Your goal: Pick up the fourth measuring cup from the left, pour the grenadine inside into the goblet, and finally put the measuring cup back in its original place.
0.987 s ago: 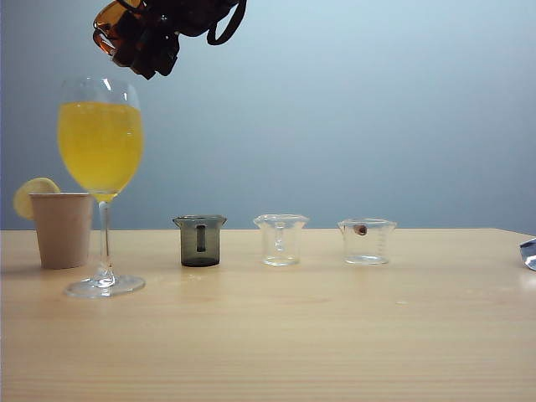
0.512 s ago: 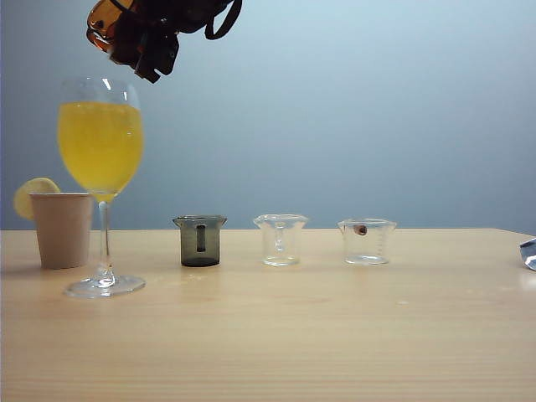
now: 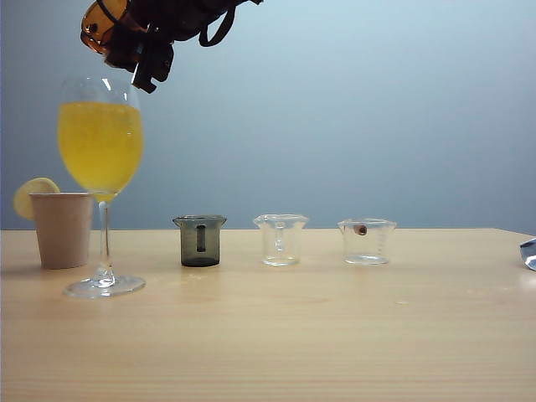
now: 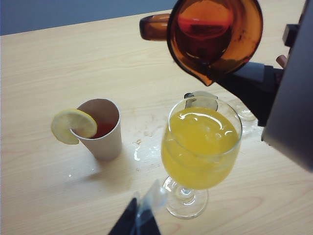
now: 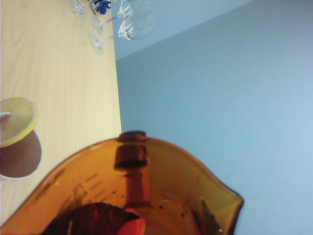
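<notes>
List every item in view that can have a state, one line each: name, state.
fourth measuring cup: held aloft, tipped over the goblet, grenadine inside, none pouring yet
goblet: upright, full of yellow juice
paper cup: upright, lemon slice on rim
grey cup: upright on table
two clear cups: upright
right gripper: jaws clamped on the fourth measuring cup
left gripper: raised above the table, holding nothing visible
</notes>
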